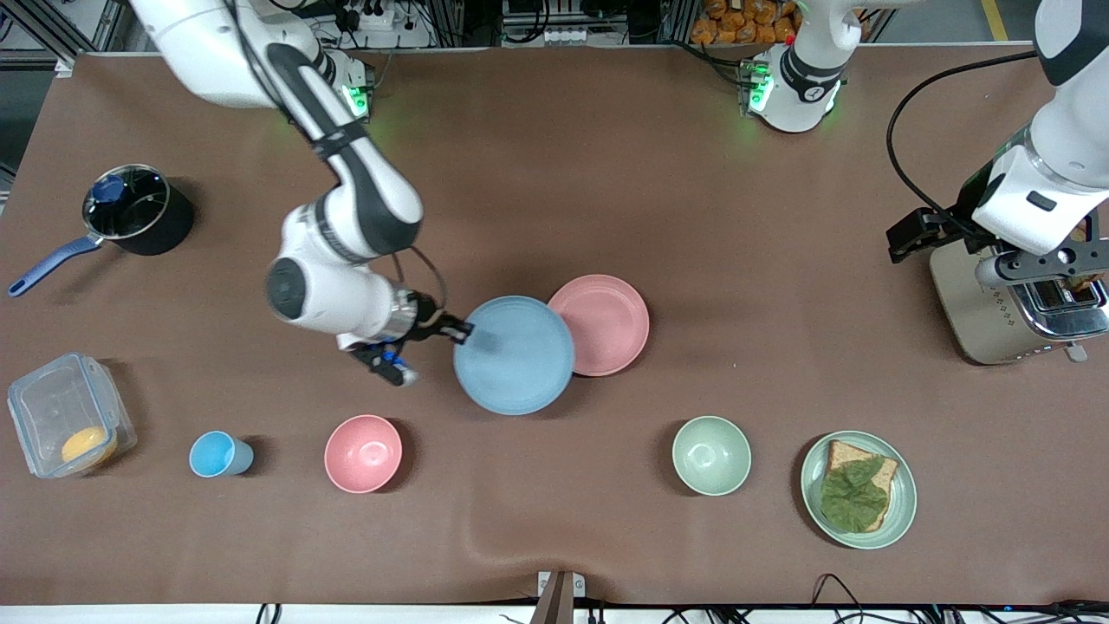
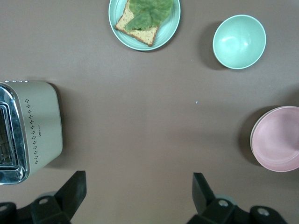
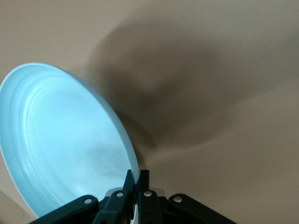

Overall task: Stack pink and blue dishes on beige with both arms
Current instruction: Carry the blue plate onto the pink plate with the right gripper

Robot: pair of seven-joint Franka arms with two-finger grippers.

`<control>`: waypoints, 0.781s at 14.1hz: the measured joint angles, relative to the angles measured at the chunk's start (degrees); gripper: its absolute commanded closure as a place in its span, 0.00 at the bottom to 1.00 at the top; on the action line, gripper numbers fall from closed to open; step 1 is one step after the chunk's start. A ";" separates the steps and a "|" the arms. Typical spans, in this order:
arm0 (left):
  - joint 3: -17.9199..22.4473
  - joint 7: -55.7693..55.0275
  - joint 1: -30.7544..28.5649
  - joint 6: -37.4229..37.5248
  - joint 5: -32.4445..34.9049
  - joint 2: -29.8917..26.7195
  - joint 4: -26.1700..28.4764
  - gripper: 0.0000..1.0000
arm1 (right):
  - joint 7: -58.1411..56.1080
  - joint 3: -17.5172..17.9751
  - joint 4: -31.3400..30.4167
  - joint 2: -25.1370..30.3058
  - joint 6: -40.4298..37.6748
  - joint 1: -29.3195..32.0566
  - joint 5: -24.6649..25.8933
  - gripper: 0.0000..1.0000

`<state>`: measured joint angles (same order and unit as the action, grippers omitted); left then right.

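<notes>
Right claw (image 1: 457,333), mid-frame, pinches the blue plate (image 1: 515,354) by its rim beside the pink plate (image 1: 599,324); level carrying advised. Left claw (image 2: 138,190) waits spread, empty, upper right over the bench.

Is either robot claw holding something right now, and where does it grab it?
The right claw pinches the blue plate by its rim. The left claw holds nothing.

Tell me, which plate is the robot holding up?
The blue plate. The right end effector pinches its rim and lifts it, while the pink plate and the green toast plate lie on the table.
</notes>
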<state>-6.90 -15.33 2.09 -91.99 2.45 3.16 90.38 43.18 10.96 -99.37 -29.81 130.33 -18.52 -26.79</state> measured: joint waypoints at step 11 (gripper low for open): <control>-0.23 0.40 0.11 1.21 0.00 0.00 0.02 0.00 | 14.55 -0.16 -0.86 -4.46 8.98 -10.86 -0.02 1.00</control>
<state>-7.13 -14.93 2.20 -90.78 2.45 3.17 90.40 57.73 10.79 -100.22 -34.27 139.30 -29.38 -26.81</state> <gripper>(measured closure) 0.000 0.943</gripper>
